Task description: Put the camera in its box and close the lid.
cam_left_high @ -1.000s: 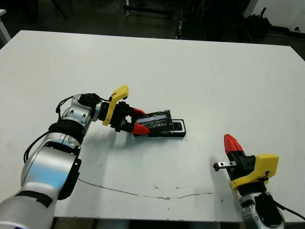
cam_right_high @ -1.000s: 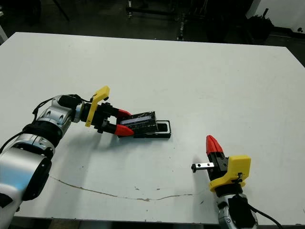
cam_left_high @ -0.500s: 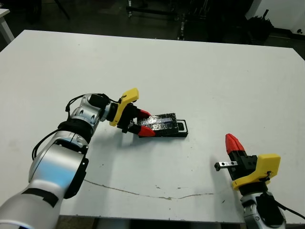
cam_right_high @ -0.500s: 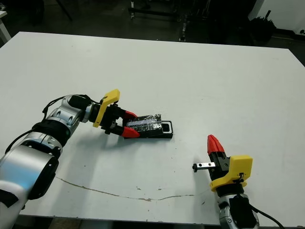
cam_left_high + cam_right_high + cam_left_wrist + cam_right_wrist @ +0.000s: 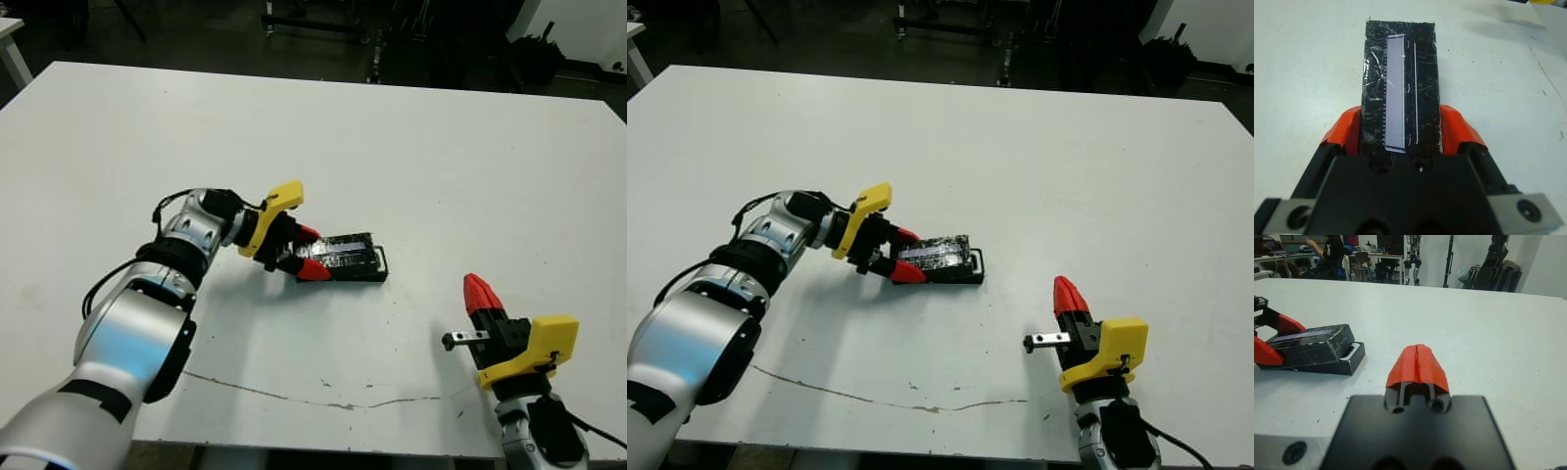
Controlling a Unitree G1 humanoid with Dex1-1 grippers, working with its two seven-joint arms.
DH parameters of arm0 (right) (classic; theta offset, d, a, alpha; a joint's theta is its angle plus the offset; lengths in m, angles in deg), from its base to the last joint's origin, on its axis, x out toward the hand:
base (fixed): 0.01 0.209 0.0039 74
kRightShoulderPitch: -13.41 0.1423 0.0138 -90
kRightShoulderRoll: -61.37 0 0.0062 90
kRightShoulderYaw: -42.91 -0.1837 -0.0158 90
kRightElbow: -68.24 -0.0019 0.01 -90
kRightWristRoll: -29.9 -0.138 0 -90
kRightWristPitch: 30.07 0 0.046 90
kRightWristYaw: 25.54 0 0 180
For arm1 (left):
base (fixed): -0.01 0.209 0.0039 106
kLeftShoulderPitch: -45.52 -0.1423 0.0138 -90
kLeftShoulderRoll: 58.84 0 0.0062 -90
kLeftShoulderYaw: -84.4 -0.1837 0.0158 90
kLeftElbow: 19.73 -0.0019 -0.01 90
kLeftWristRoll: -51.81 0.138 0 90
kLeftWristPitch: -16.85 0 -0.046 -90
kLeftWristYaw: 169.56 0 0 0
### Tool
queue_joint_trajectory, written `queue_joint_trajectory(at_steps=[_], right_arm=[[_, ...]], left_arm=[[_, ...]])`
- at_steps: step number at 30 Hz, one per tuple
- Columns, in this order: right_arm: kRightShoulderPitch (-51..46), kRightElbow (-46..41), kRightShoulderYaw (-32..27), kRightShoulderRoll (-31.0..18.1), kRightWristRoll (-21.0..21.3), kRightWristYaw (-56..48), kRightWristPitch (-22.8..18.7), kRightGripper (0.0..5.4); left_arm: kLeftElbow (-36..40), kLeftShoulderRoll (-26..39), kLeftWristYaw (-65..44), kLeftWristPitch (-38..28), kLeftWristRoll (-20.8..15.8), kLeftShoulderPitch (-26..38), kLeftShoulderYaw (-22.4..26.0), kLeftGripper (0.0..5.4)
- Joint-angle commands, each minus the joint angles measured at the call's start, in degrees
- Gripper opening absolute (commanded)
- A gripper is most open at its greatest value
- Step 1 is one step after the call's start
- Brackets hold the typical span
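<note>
My left gripper [image 5: 312,253] is shut on the lid [image 5: 345,252], a glossy speckled black slab, with one red finger [image 5: 1344,129] on each long side. The lid lies over the box [image 5: 380,264] at mid-table. Only the box's black rim and a strip of white lining stick out at the end away from the gripper. In the right wrist view the lid [image 5: 1310,340] rests on the box [image 5: 1349,363], offset toward the left gripper. The camera is hidden. My right gripper [image 5: 476,292] hovers shut near the front right, apart from the box, holding nothing.
A thin dark scratch [image 5: 323,399] runs across the table near its front edge. Beyond the far edge stand dark equipment frames [image 5: 313,20]. In the right wrist view a person [image 5: 1332,254] sits among desks and chairs past the table.
My left gripper has carried the lid to the right, further over the box, so less of the box's open end shows. The right gripper has stayed put.
</note>
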Motion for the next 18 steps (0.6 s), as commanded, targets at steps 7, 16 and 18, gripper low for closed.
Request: queue_joint_trajectory(at_steps=[7,16,18], right_arm=[[-0.38,-0.48,-0.72,-0.22,-0.02,1.43,-0.3,0.0],[-0.41,-1.01,-1.26,-0.49,-0.47,1.75,-0.72,0.0],[-0.42,-1.04,-1.22,-0.52,-0.3,1.84,-0.74,0.0]], left_arm=[[-2.78,-8.44,1.87,-1.82,3.51,0.2,-3.55,3.15],[-3.66,-10.75,2.81,-3.49,5.5,1.42,-4.92,3.15],[-3.77,-11.04,3.04,-3.81,5.83,1.44,-5.02,3.15]])
